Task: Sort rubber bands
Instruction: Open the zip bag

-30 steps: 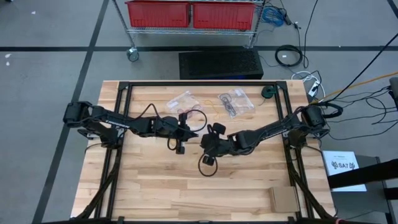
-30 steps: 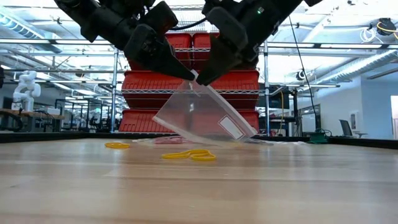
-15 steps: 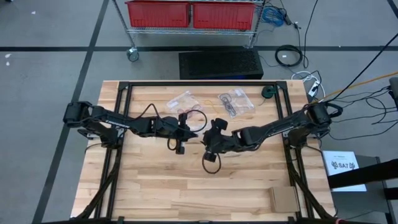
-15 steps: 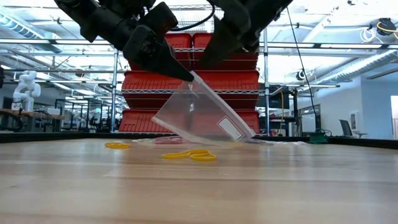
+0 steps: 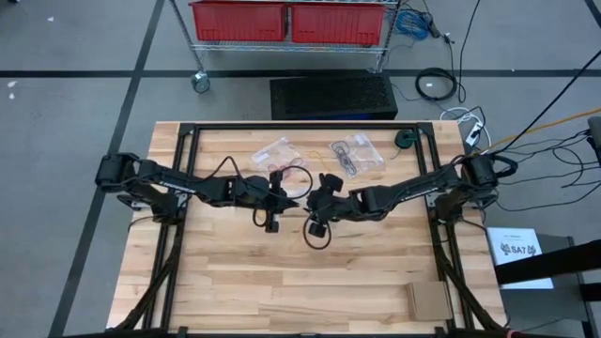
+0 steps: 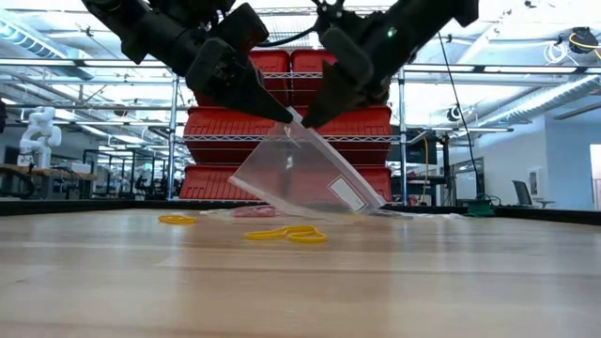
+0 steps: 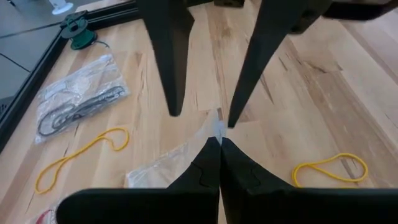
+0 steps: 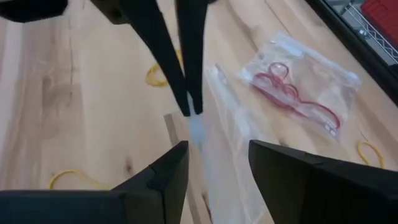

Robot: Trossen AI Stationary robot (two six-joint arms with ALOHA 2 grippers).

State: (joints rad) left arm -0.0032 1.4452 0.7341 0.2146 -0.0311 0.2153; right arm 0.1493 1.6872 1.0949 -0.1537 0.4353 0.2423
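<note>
The rubber bands [image 6: 286,233] are scattered: a few yellow loops lie loose on the bench [image 6: 300,282], one [image 7: 329,169] just beside the spot where the arms meet, and a longer one [image 7: 81,157] farther off. A red bunch [image 8: 292,93] sits sealed in one clear bag, and a black bunch [image 7: 74,109] in another near the far edge. Over the middle of the bench a third clear bag [image 6: 305,174] hangs tilted, its lower edge resting on the wood. The left gripper [image 7: 219,142] has its fingers pinched tight on the bag's top corner, which seems meant to hold the mouth up off the bench. The right gripper [image 8: 214,152] faces it with its fingers parted, straddling the bag's upper edge without clamping it. I'd judge it is lining up to take the opposite lip, so the two can pull the bag open and the loose yellow bands can be dropped in.
</note>
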